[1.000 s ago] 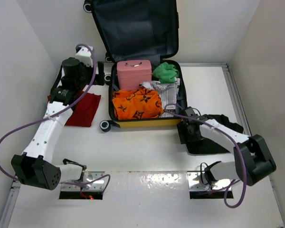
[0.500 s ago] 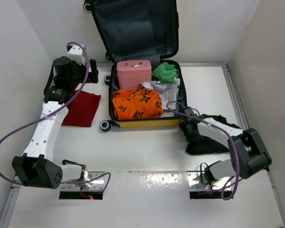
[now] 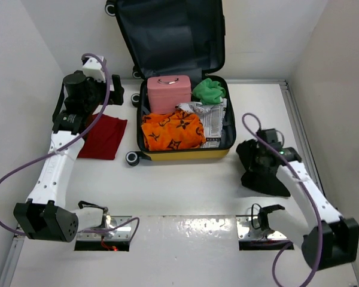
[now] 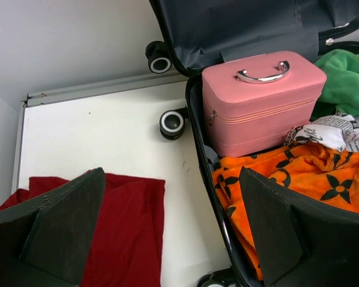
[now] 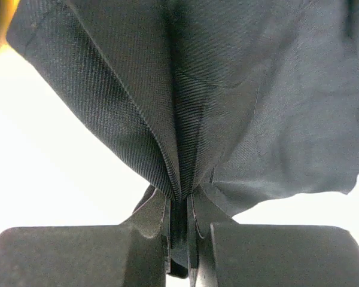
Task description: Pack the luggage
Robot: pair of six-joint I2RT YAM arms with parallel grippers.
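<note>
The yellow luggage lies open, its dark lid leaning back. Inside it are a pink case, an orange patterned cloth, a green cloth and a print-patterned cloth. My right gripper is to the right of the luggage, shut on a fold of a black garment. The wrist view shows the fabric pinched between the right gripper's jaws and hanging from them. My left gripper stands open above the table left of the luggage, near a red cloth, holding nothing.
The red cloth lies flat on the table left of the luggage. Black wheels stick out at the luggage's left side. White walls close in the table on the left, right and back.
My right gripper has shut on the black garment and lifted it off the table, swinging right, away from the luggage. The left arm has shifted slightly back and left, still open.
</note>
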